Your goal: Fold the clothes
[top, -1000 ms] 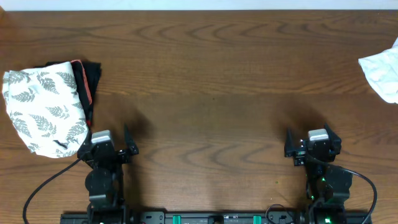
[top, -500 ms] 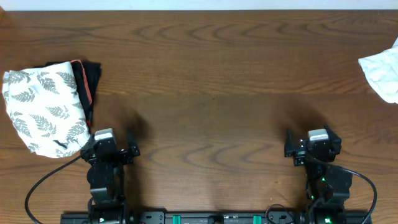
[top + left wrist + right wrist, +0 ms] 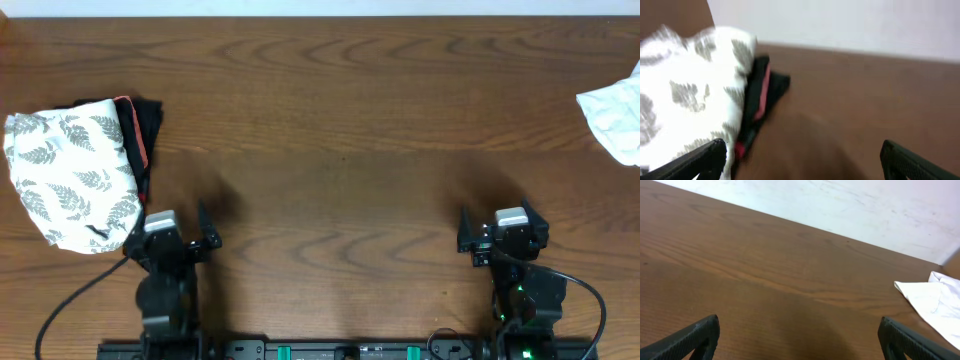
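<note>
Task item, a thin white fabric dress with grey-green fern print (image 3: 70, 175), lies as a compact, folded-looking bundle at the left end of the brown wooden bench (image 3: 340, 130). It overlaps a black cloth bundle with coral-pink trim (image 3: 145, 130) on its right, probably a done pile. Both wide open and empty, seemingly parked: left claw (image 3: 170, 238) just beside the dress's near right corner, right claw (image 3: 502, 232) well to the dress's right, and a plain white crumpled cloth (image 3: 615, 115) lies far right of the dress; no containers visible.

A dark brown wooden table (image 3: 340, 120) meets a plain white wall (image 3: 865, 205) behind it.
</note>
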Robot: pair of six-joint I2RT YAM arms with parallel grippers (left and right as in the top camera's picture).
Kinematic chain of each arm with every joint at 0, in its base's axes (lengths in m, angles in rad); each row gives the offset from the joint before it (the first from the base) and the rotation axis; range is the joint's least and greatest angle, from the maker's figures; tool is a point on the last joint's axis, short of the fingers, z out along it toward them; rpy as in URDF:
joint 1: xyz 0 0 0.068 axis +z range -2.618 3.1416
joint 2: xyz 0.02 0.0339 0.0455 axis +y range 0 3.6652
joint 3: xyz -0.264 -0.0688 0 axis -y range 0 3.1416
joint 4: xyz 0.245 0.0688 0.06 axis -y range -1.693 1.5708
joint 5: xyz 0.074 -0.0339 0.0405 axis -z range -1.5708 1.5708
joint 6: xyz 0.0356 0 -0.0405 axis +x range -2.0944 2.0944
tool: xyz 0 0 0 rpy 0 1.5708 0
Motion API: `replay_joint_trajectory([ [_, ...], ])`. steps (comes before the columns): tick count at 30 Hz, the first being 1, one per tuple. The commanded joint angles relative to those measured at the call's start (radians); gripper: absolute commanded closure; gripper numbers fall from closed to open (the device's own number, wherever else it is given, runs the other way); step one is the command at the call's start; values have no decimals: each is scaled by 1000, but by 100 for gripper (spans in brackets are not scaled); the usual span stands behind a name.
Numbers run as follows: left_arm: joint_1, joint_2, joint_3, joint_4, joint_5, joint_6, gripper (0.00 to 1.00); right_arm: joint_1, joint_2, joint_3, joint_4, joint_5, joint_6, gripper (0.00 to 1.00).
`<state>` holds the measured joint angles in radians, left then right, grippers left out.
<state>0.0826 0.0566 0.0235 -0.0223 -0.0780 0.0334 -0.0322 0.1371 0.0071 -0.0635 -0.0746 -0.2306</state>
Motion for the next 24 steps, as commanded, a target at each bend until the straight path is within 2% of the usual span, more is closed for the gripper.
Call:
replay_joint_trajectory([
  [1,6,-53,-17,-39,-12,-2,2,-7,-6,-2,-4,-8,9,1],
  [10,2,-55,-18,-46,-8,-2,2,-6,-6,-2,-4,-7,9,1],
  [14,-63,-55,-18,-52,105,-33,2,-6,-6,-2,-4,-8,9,1],
  [16,-107,-55,-18,-51,120,-93,2,-6,-6,-2,-4,-8,9,1],
  [18,-133,-55,-18,-51,119,-98,2,-6,-6,-2,-4,-7,9,1],
  [24,-104,-55,-18,-49,119,-98,2,-6,-6,-2,-4,-8,9,1],
])
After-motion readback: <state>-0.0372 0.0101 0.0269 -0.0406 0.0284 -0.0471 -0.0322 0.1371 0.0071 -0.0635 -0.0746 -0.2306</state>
